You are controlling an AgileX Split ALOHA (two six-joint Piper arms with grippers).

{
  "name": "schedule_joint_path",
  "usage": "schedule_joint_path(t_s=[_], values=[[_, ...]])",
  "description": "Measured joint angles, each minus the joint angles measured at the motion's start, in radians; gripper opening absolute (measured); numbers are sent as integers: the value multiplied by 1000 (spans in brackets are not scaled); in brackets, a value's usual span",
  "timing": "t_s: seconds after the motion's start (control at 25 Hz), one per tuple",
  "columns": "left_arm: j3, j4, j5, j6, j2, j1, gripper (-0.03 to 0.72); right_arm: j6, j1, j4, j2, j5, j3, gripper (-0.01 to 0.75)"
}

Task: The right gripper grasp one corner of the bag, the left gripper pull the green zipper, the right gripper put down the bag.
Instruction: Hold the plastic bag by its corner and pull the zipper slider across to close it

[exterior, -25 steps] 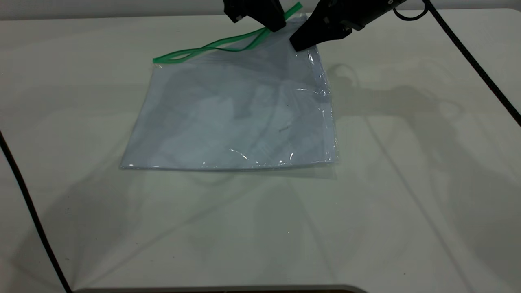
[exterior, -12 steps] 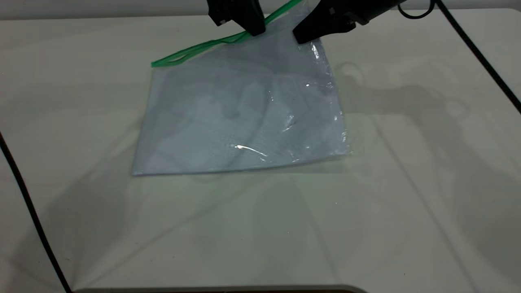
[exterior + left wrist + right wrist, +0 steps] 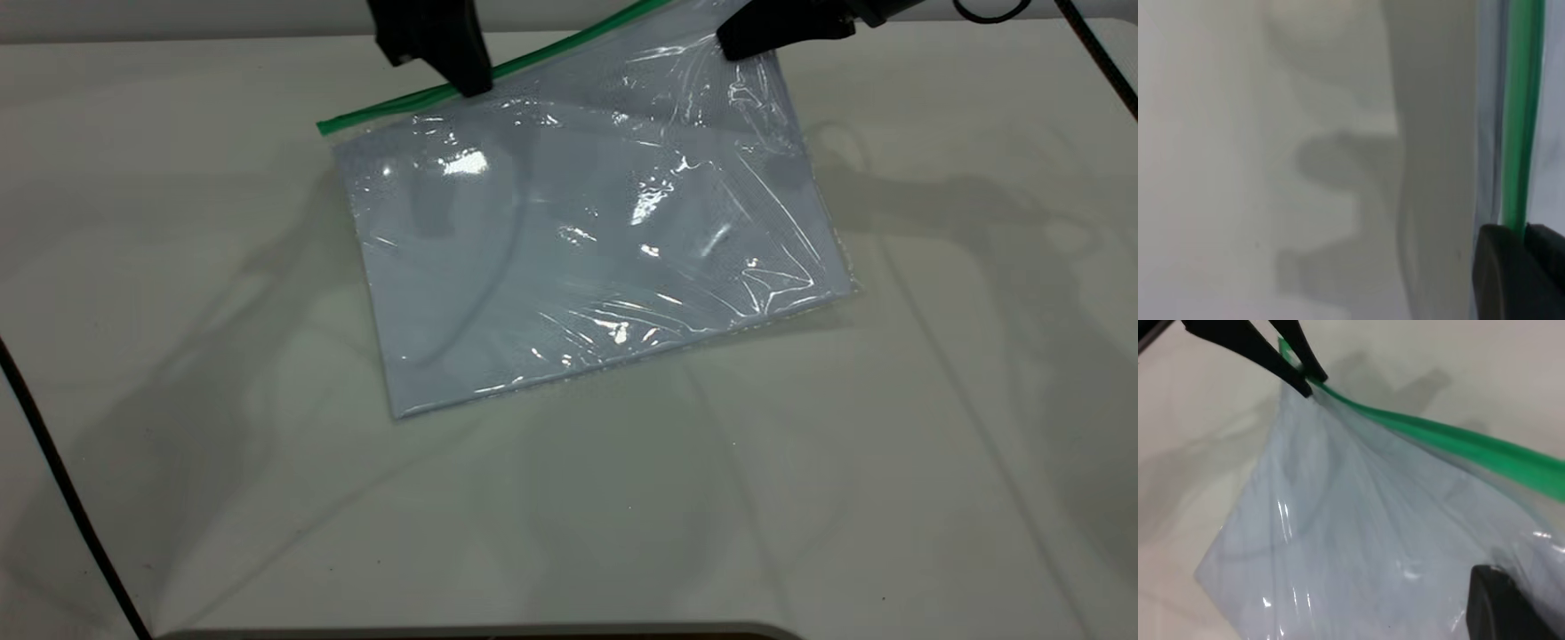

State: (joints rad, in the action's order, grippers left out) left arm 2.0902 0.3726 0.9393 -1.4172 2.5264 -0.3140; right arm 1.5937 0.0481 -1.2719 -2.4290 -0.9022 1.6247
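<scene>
Bag [image 3: 587, 240]: clear pouch, far edge lifted, near edge resting on the desk [image 3: 800, 498]. Corner [image 3: 711, 36]: clenched in the fingers of the right gripper [image 3: 756, 40], held above the desk. Green zipper [image 3: 533, 62]: strip drawn straight and taut along the raised edge. Left gripper [image 3: 467, 80]: fingers clamped on the zipper, about a third of the way in from the strip's left end. Progress, judged: corner grasp done; zipper pull well advanced, short stretch remaining; lowering and releasing the bag not yet done.

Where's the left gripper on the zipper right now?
In the exterior view, the left gripper pinches the green zipper about a third of the way in from its left end, at the bag's far edge.
</scene>
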Motion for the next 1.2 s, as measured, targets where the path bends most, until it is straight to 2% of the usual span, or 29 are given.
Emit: schedule_joint_path(t_s=[0.56, 1.0, 1.12, 1.2], values=[[0, -12, 111, 26, 0, 100, 48, 0, -30, 0, 0, 22, 0, 35], [0, -34, 118, 33, 0, 105, 66, 0, -30, 2, 0, 66, 0, 37], [0, -42, 118, 36, 0, 105, 99, -1, -30, 2, 0, 93, 0, 62], [-1, -56, 128, 47, 0, 107, 147, -9, -32, 3, 0, 126, 0, 116]])
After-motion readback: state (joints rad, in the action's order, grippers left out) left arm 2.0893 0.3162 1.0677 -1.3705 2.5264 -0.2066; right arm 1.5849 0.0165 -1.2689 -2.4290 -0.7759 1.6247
